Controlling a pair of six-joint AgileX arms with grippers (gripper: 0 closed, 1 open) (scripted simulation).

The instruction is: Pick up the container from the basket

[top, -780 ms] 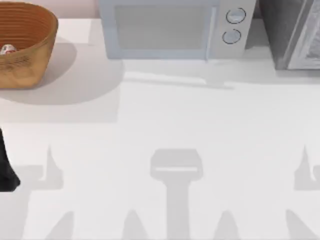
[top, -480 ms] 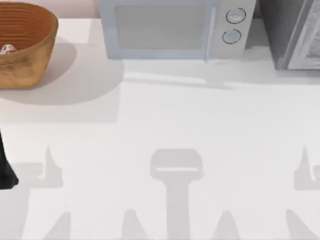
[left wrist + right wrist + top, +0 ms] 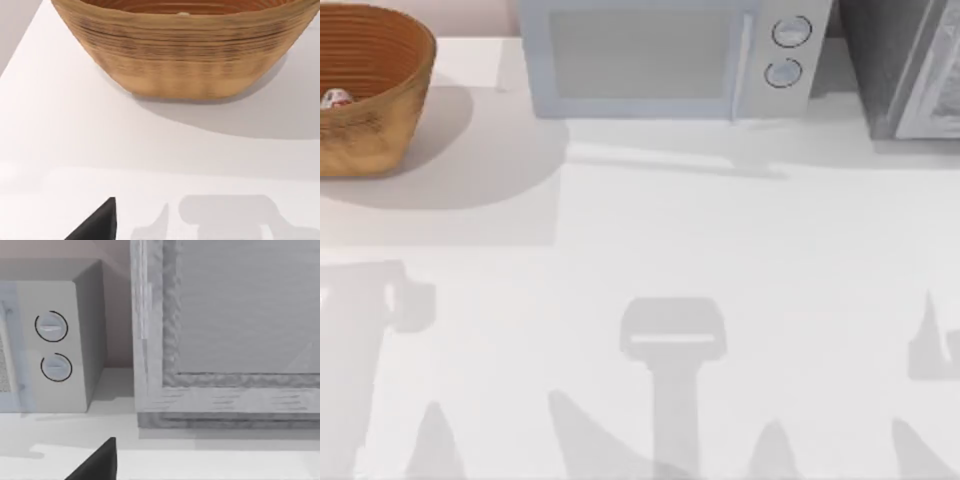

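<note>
The round woven basket (image 3: pixel 365 85) sits at the far left of the white table (image 3: pixel 650 250). It has orange rings inside and tan ribbed sides. The little white container (image 3: pixel 335 98) with red marks lies inside it. My left gripper (image 3: pixel 95 225) is near the basket, a bit in front of it; I can see one dark pointed finger, so I cannot tell how open it is. My right gripper (image 3: pixel 95 465) faces the grey cabinet beside the microwave (image 3: pixel 670 55) with two round knobs.

white table (image 3: pixel 650 250) | microwave (image 3: pixel 665 55) at back | grey cabinet (image 3: pixel 910 70) beside it
</note>
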